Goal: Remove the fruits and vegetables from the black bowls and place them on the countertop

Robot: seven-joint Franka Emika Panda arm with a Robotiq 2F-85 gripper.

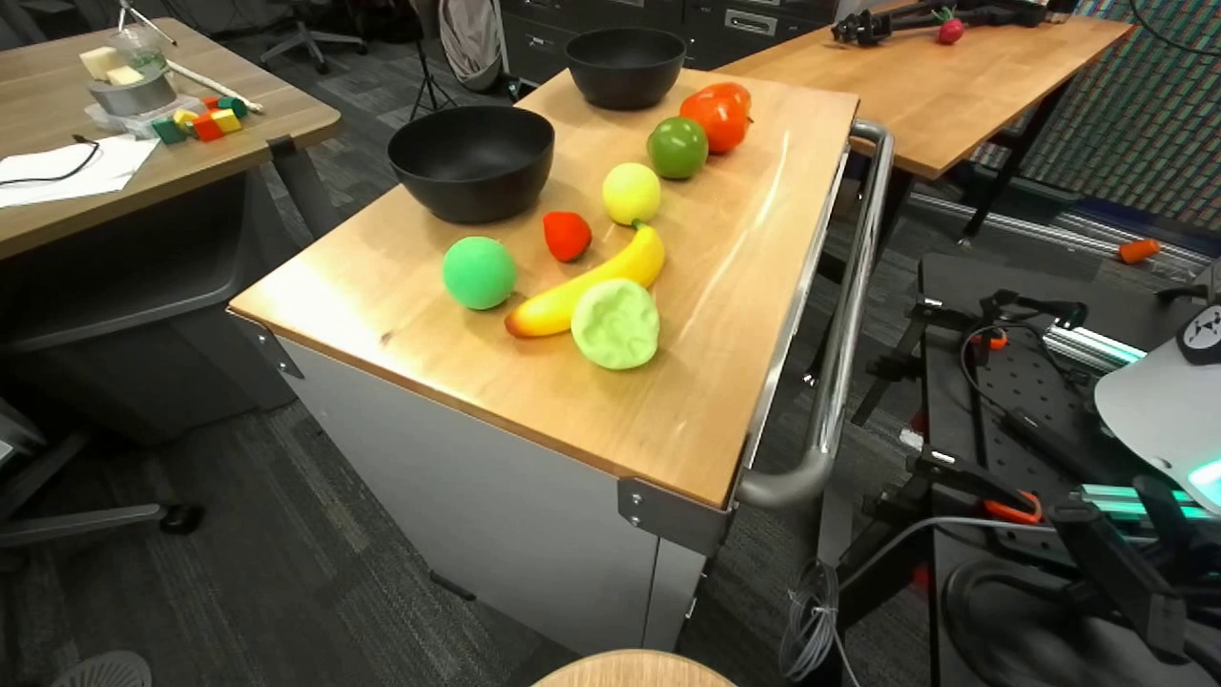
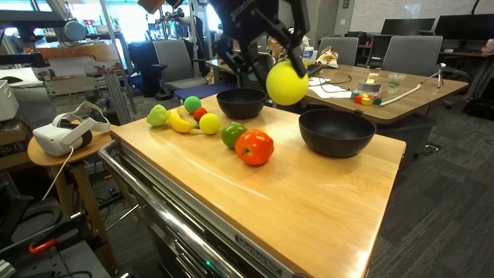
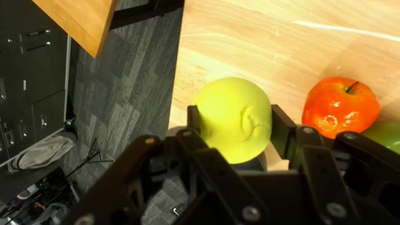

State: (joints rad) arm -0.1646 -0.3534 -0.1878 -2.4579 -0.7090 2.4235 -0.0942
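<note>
Ball (image 3: 232, 120), round, yellow, creased

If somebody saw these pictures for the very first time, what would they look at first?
Probably the bright yellow ball, because the black claw is holding it up in the air, off the wooden countertop. Next, maybe the shiny red fruit on that countertop, beside a dark green one. Then perhaps the long banana, lying beside a pale green cabbage.

"ROBOTI…" marks the end effector (image 2: 284, 79), blurry "ULTRA…" the cabinet label (image 2: 257, 254).
</note>
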